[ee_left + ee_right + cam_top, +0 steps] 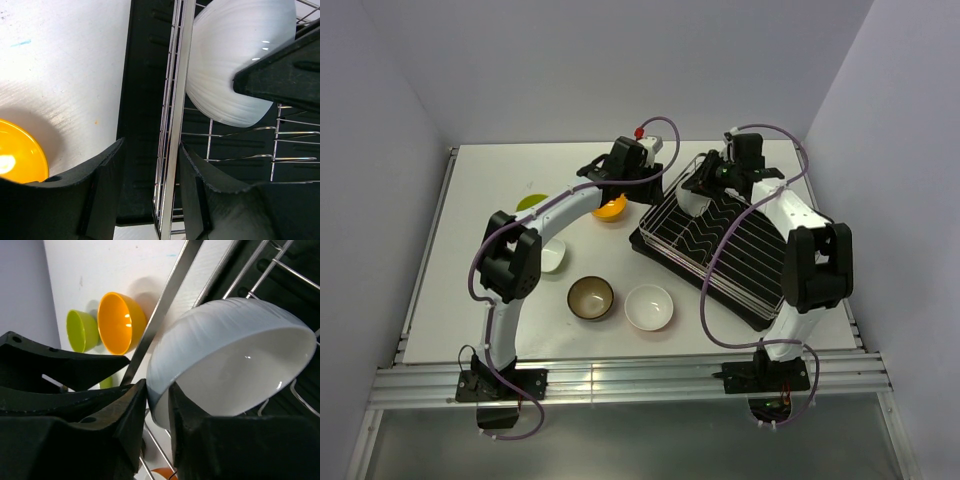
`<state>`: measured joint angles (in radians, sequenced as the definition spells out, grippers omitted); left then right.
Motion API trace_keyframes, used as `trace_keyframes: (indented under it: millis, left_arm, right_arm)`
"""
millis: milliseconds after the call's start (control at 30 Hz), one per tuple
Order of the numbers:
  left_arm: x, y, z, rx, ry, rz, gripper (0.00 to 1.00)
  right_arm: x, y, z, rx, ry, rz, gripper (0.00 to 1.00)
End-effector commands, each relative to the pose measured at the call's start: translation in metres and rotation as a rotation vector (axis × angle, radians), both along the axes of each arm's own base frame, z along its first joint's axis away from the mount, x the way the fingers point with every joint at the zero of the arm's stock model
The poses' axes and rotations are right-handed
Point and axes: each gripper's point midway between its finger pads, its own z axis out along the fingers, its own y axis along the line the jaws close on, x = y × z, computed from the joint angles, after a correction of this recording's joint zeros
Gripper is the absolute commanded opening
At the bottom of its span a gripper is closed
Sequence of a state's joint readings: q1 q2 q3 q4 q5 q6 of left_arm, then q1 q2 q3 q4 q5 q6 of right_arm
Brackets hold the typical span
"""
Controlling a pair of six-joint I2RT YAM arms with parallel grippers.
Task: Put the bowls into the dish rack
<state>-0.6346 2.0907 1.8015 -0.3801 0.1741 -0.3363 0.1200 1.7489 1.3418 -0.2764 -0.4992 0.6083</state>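
The right gripper [157,405] clamps the white bowl [230,355] by its rim, tilted for the dish rack [172,125] slots. The left gripper [150,165] has its jaws apart astride the rack's edge, likely to steady it.

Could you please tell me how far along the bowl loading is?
Done: no bowl sits in the dish rack on its own yet. In hand: the right pincer pinches a white bowl's rim at the rack; the left pincer straddles the rack's edge wire. Left: the orange bowl, lime green bowl, brown bowl, front white bowl and half-hidden white bowl on the table.
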Motion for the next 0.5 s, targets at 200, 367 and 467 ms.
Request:
trace_keyframes:
  millis: [200, 367, 467]
  left_arm:
    - [0.000, -0.002, 0.006, -0.016, -0.008, 0.014, 0.49]
    - [-0.001, -0.001, -0.004, -0.006, 0.019, 0.020, 0.48]
    - [-0.001, -0.001, -0.005, -0.007, 0.025, 0.023, 0.47]
  right_arm:
    - [0.022, 0.002, 0.032, 0.089, -0.144, 0.033, 0.01]
    - [0.022, -0.003, 0.039, 0.182, -0.165, 0.056, 0.00]
    - [0.022, -0.006, 0.041, 0.242, -0.182, 0.071, 0.00]
